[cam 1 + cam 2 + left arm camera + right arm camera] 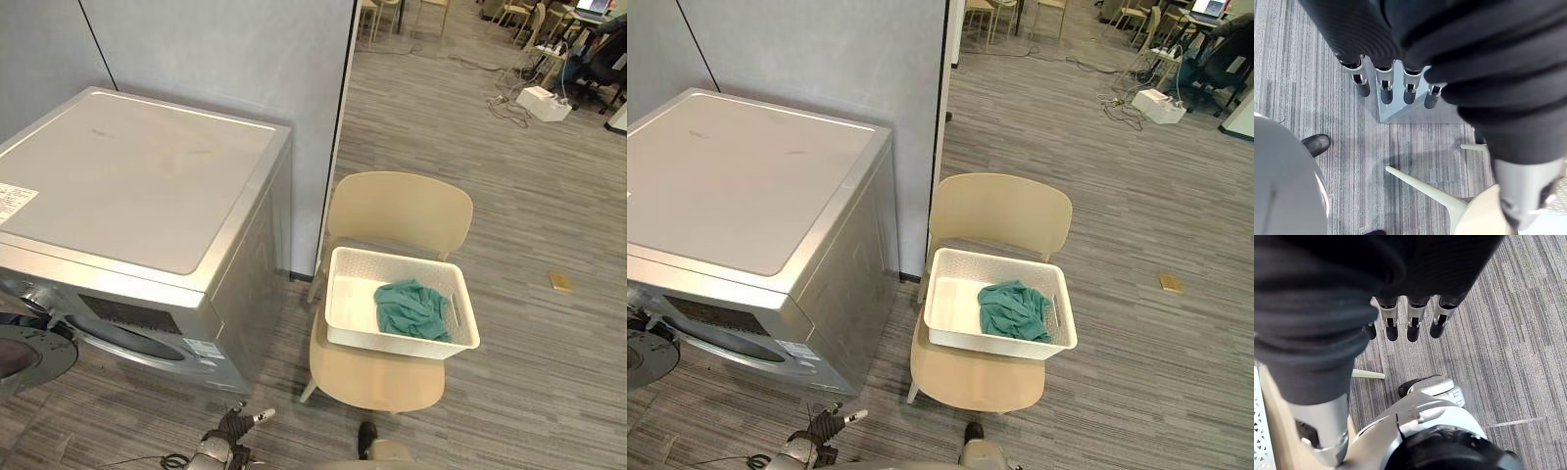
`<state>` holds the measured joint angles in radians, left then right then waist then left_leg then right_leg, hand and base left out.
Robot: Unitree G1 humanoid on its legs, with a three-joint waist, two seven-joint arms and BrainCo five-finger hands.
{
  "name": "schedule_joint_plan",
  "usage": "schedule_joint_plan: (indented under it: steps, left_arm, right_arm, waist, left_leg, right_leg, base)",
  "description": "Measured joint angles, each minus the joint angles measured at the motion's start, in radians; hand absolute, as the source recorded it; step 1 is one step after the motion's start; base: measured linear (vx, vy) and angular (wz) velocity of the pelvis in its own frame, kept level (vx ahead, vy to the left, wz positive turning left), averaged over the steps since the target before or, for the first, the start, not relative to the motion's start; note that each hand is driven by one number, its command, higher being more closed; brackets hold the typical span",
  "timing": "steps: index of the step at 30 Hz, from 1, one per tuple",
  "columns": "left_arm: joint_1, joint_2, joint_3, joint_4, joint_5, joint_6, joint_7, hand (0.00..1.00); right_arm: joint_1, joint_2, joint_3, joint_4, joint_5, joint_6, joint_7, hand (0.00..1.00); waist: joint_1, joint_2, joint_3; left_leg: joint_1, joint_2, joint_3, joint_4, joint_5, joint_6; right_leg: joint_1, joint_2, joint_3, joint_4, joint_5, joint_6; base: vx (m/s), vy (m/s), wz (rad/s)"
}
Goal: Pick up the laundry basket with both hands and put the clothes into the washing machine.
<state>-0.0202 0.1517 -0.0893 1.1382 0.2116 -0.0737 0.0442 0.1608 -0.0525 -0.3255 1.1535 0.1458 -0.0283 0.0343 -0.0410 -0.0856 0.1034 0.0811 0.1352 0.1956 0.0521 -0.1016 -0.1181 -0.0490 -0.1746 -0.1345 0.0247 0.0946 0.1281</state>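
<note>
I see the laundry basket (345, 304) sitting on the seat of a beige chair (397, 211), lower right of centre in the left eye view. The teal clothes (411, 309) are bunched toward its right end. My left hand (1385, 88) and right hand (1414, 323) both hang over the floor with fingers straight and relaxed, holding nothing, well apart from the basket.

My main worry is the lift. The load sits off-centre, so uneven hands may tip the basket toward that end and spill it. The chair's backrest stands just behind the far rim, and a lift that drifts back could catch there.

The washing machine (137, 186) is at left, and its round door (29, 357) appears swung open in the lower left corner. Carrying across, I could knock a basket corner against that door.
</note>
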Motion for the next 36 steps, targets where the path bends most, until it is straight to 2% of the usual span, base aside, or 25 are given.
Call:
schedule_joint_plan:
  steps: [2,4,5,6,7,11,14,17,19,21,23,25,26,29,30,34,36]
  left_arm:
    - [0.001,-0.017,-0.022,0.000,0.000,-0.001,0.000,0.00]
    - [0.002,-0.027,-0.026,0.000,-0.001,-0.001,0.001,0.00]
    - [0.003,-0.026,-0.026,0.000,-0.001,-0.001,0.001,0.00]
    - [0.002,-0.026,-0.025,0.000,-0.001,-0.001,0.001,0.00]
    - [0.004,-0.029,-0.025,-0.008,0.001,-0.001,0.001,0.00]
    - [0.023,-0.029,-0.025,-0.012,0.037,-0.002,0.002,0.00]
    - [0.026,-0.022,-0.026,-0.022,0.064,-0.004,0.003,0.00]
    - [0.020,-0.028,-0.027,-0.022,0.078,-0.004,0.005,0.00]
    - [0.010,-0.032,-0.028,-0.031,0.078,-0.005,0.008,0.00]
    - [-0.012,-0.041,-0.034,-0.036,0.078,-0.007,0.013,0.00]
    - [-0.028,-0.048,-0.037,-0.052,0.078,-0.012,0.019,0.00]
    - [-0.047,-0.047,-0.038,-0.058,0.077,-0.012,0.023,0.00]
    - [-0.051,-0.046,-0.038,-0.066,0.076,-0.012,0.024,0.00]
    - [-0.094,-0.043,-0.069,-0.088,0.065,-0.013,0.026,0.00]
    - [-0.116,-0.045,-0.078,-0.093,0.056,-0.020,0.026,0.00]
    - [-0.140,-0.039,-0.098,-0.130,0.007,-0.024,0.048,0.00]
    - [-0.159,-0.030,-0.098,-0.136,-0.022,-0.024,0.054,0.00]
  right_arm:
    - [-0.008,-0.014,0.007,-0.016,0.000,0.002,0.000,0.00]
    - [-0.003,-0.028,0.033,-0.145,0.001,0.007,-0.001,0.00]
    - [0.002,-0.029,0.034,-0.202,0.002,0.008,-0.004,0.00]
    - [0.012,-0.032,0.035,-0.298,0.003,0.009,-0.011,0.00]
    - [0.055,-0.038,0.029,-0.512,0.004,0.007,-0.014,0.00]
    - [0.103,-0.040,-0.053,-0.946,0.000,-0.030,-0.050,0.00]
    - [0.095,-0.041,-0.112,-1.165,-0.011,-0.071,-0.084,0.00]
    - [0.035,-0.041,-0.128,-1.280,-0.038,-0.115,-0.127,0.00]
    - [-0.018,-0.054,-0.128,-1.303,-0.044,-0.127,-0.146,0.00]
    - [-0.080,-0.105,-0.118,-1.292,-0.048,-0.128,-0.161,0.00]
    - [-0.152,-0.191,-0.076,-1.247,-0.059,-0.129,-0.167,0.00]
    - [-0.303,-0.318,0.030,-1.108,-0.079,-0.127,-0.164,0.00]
    - [-0.349,-0.352,0.060,-1.060,-0.079,-0.127,-0.162,0.00]
    - [-0.554,-0.472,0.186,-0.785,-0.077,-0.117,-0.159,0.00]
    - [-0.632,-0.506,0.228,-0.684,-0.076,-0.112,-0.155,0.00]
    - [-0.850,-0.565,0.305,-0.467,-0.054,-0.084,-0.136,0.00]
    - [-0.895,-0.586,0.321,-0.433,-0.041,-0.072,-0.128,0.00]
  waist:
    - [0.002,0.026,-0.011]
    - [0.001,0.050,-0.027]
    - [0.000,0.051,-0.028]
    - [-0.001,0.050,-0.028]
    - [-0.002,0.053,-0.032]
    - [-0.010,0.034,-0.058]
    - [-0.013,0.004,-0.062]
    - [-0.026,-0.010,-0.059]
    - [-0.024,-0.007,-0.036]
    - [-0.012,0.001,0.004]
    - [0.002,0.008,0.049]
    - [0.009,0.016,0.100]
    - [0.010,0.018,0.117]
    - [0.035,0.036,0.189]
    - [0.053,0.053,0.221]
    - [0.066,0.083,0.294]
    - [0.074,0.088,0.330]
  left_leg:
    - [-0.002,0.011,-0.001,-0.002,0.002,-0.003]
    - [-0.017,0.022,-0.001,-0.002,0.001,-0.008]
    - [-0.019,0.025,0.000,-0.003,0.001,-0.009]
    - [-0.020,0.027,0.000,-0.005,0.001,-0.010]
    - [-0.023,0.028,-0.001,-0.009,0.002,-0.012]
    - [-0.039,0.026,-0.012,-0.019,0.006,-0.016]
    - [-0.060,0.024,-0.034,-0.017,0.009,-0.019]
    - [-0.111,0.023,-0.058,0.001,0.010,-0.020]
    - [-0.123,0.023,-0.067,0.003,0.014,-0.020]
    - [-0.142,0.023,-0.085,0.014,0.015,-0.020]
    - [-0.155,0.023,-0.100,0.025,0.016,-0.020]
    - [-0.188,0.023,-0.114,0.034,0.023,-0.021]
    - [-0.193,0.023,-0.116,0.035,0.025,-0.021]
    - [-0.224,0.022,-0.137,0.043,0.041,-0.021]
    - [-0.248,0.022,-0.153,0.062,0.041,-0.021]
    - [-0.293,0.020,-0.169,0.094,0.041,-0.021]
    - [-0.298,0.020,-0.170,0.103,0.041,-0.021]
  right_leg:
    - [0.018,0.015,-0.002,-0.043,0.017,-0.005]
    - [0.014,0.028,-0.005,-0.070,0.025,-0.006]
    - [0.012,0.031,-0.004,-0.072,0.025,-0.007]
    - [0.011,0.033,-0.004,-0.076,0.026,-0.007]
    - [0.011,0.035,-0.007,-0.083,0.028,-0.009]
    - [0.012,0.033,-0.030,-0.102,0.032,-0.008]
    - [0.009,0.031,-0.055,-0.121,0.039,-0.008]
    - [-0.023,0.028,-0.064,-0.122,0.043,-0.012]
    - [-0.024,0.027,-0.084,-0.122,0.043,-0.012]
    - [-0.025,0.025,-0.096,-0.117,0.043,-0.012]
    - [-0.028,0.025,-0.106,-0.113,0.044,-0.013]
    - [-0.048,0.024,-0.112,-0.099,0.044,-0.014]
    - [-0.054,0.024,-0.113,-0.095,0.045,-0.015]
    - [-0.085,0.021,-0.126,-0.076,0.049,-0.020]
    - [-0.096,0.020,-0.141,-0.070,0.051,-0.022]
    - [-0.132,0.012,-0.151,-0.034,0.053,-0.026]
    - [-0.134,0.012,-0.154,-0.028,0.056,-0.030]
  base:
    - [0.04,-0.065,0.03]
    - [0.01,-0.069,-0.09]
    - [0.00,-0.041,-0.05]
    - [0.00,-0.035,-0.01]
    - [0.00,0.000,0.00]
    - [0.02,-0.011,0.12]
    - [0.05,-0.008,0.21]
    - [0.01,-0.009,0.14]
    - [-0.01,-0.014,0.24]
    - [-0.05,-0.012,0.27]
    - [-0.07,-0.009,0.20]
    - [-0.12,-0.016,0.13]
    - [-0.11,-0.006,0.08]
    - [-0.05,-0.005,0.18]
    - [-0.04,-0.001,0.23]
    - [-0.05,0.022,0.13]
    - [-0.05,0.028,0.03]
